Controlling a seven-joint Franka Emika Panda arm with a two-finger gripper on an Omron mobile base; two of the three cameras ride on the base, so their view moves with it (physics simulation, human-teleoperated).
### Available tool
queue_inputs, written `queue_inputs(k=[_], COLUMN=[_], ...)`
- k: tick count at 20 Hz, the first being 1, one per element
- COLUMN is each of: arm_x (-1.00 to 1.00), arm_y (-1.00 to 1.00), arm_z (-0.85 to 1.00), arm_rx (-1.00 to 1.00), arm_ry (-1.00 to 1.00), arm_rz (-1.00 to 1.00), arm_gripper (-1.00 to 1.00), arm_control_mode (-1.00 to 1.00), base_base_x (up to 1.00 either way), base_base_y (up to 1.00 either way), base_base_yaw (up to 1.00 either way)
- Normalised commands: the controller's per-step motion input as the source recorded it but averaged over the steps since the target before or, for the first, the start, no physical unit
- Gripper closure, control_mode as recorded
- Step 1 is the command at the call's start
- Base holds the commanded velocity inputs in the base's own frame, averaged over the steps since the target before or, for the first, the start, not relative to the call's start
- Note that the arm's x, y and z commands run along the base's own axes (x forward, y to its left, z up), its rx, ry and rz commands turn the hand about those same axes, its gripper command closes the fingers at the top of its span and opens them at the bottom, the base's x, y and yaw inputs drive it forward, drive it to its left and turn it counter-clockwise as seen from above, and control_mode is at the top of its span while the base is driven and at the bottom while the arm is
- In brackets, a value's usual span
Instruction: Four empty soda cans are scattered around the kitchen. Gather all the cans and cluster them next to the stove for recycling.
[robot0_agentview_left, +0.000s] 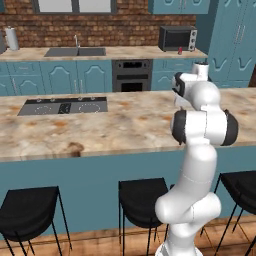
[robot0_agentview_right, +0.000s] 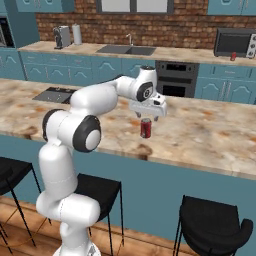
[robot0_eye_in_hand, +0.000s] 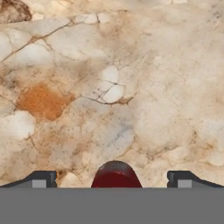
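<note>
1. Right base view is showing the hand (robot0_agentview_right: 147, 114) hanging above and just beyond a soda can (robot0_agentview_right: 145, 128) that is standing upright on the near worktop (robot0_agentview_right: 210, 135), close to its front edge.
2. The hand's two fingers are standing spread wide, and they are pinching nothing; whether they are touching the can I cannot tell.
3. Hand view is looking straight down at the marbled surface, with the can (robot0_eye_in_hand: 116, 175) peeking up as a dark red dome midway between the two dark fingertips (robot0_eye_in_hand: 41, 179).
4. The relation that matters: the can is standing nearer the worktop's front edge than the hand, with its long axis vertical and parallel to the hand's approach line. A straight drop would likely bring the fingers down beyond it.
5. Left base view is showing the stove (robot0_agentview_left: 63, 106) set into the same worktop, well off to the arm's left, so a carry across is probably following.
6. A second can (robot0_agentview_right: 233, 56) is sitting on the far counter beside the microwave (robot0_agentview_right: 235, 42).
</note>
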Motion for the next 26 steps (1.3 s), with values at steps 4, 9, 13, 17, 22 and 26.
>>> queue_inputs(k=[4, 9, 13, 17, 22, 26], arm_x=[0.00, 0.00, 0.00, -0.04, -0.36, -0.37], arm_y=[0.00, 0.00, 0.00, 0.00, 0.00, 0.00], arm_z=[-0.21, 0.09, 0.30, 0.11, -0.04, -0.01], arm_rx=[0.00, 0.00, 0.00, 0.00, 0.00, 0.00], arm_ry=[0.00, 0.00, 0.00, 0.00, -0.03, -0.04], arm_rz=[0.04, 0.04, 0.00, 0.00, 0.00, 0.00], arm_gripper=[-1.00, -1.00, -1.00, -1.00, -1.00, -1.00], arm_control_mode=[-1.00, -1.00, -1.00, -1.00, -1.00, -1.00], base_base_x=[0.00, 0.00, 0.00, 0.00, 0.00, 0.00], base_base_y=[0.00, 0.00, 0.00, 0.00, 0.00, 0.00], base_base_yaw=[0.00, 0.00, 0.00, 0.00, 0.00, 0.00])
